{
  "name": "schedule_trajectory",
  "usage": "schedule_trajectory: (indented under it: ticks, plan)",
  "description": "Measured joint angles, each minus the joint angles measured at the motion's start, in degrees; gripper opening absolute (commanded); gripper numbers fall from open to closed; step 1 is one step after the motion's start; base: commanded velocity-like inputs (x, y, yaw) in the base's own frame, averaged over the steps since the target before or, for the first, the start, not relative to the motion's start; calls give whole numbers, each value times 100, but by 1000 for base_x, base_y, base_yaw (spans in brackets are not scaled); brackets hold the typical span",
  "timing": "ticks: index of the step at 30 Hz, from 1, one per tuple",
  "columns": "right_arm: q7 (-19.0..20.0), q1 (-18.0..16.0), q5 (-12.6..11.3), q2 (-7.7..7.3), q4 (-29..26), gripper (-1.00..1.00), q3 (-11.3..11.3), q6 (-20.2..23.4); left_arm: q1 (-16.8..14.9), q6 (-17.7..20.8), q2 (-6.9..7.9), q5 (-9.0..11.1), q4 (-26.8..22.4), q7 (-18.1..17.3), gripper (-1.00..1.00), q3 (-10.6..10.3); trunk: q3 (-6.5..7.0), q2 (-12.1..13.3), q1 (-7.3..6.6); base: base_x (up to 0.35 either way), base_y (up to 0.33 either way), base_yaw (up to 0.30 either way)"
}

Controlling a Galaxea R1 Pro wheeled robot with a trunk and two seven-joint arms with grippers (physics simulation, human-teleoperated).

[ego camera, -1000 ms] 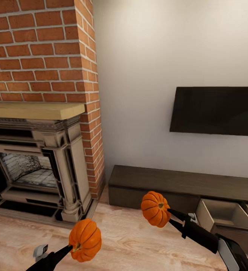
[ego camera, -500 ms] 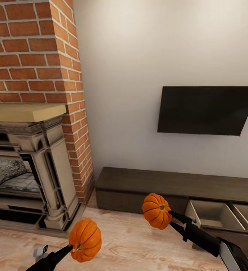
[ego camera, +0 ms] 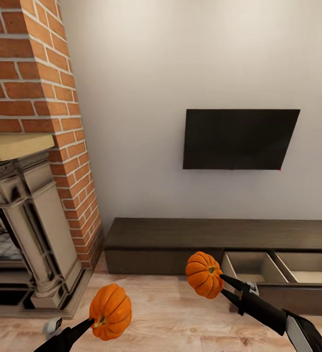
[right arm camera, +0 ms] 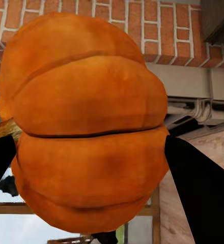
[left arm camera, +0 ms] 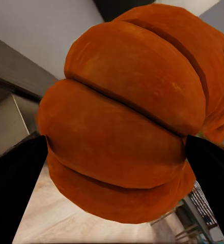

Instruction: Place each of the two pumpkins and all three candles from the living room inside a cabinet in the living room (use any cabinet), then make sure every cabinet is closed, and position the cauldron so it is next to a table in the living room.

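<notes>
I hold two orange ribbed pumpkins in the air above the plank floor. My left gripper (ego camera: 93,320) is shut on one pumpkin (ego camera: 110,311) (left arm camera: 127,122) at the lower left of the head view. My right gripper (ego camera: 221,284) is shut on the other pumpkin (ego camera: 204,274) (right arm camera: 86,127), which hangs in front of the cabinet (ego camera: 180,234). That long low dark brown cabinet stands against the wall under the TV. Two of its drawers (ego camera: 251,266) at the right are pulled out, pale inside and with nothing in them.
A black TV (ego camera: 239,139) hangs on the white wall. The red brick chimney (ego camera: 33,83) and the ornate stone fireplace (ego camera: 29,230) stand at the left. Light wood floor (ego camera: 165,318) stretches between me and the cabinet.
The view has swung to the right: fireplace and chimney slid left, and the cabinet and TV moved toward the middle. Both pumpkins stay held in the same places in the picture.
</notes>
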Motion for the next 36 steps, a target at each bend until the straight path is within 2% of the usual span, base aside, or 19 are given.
schedule_trajectory:
  ticks: [36]
  plan:
    - [-8, -1, -30, -3, 4, -100, -2, 18, 0, 3, 5, 1, 0, -14, -100, 3, -220, 0, 0, 0, 0, -220]
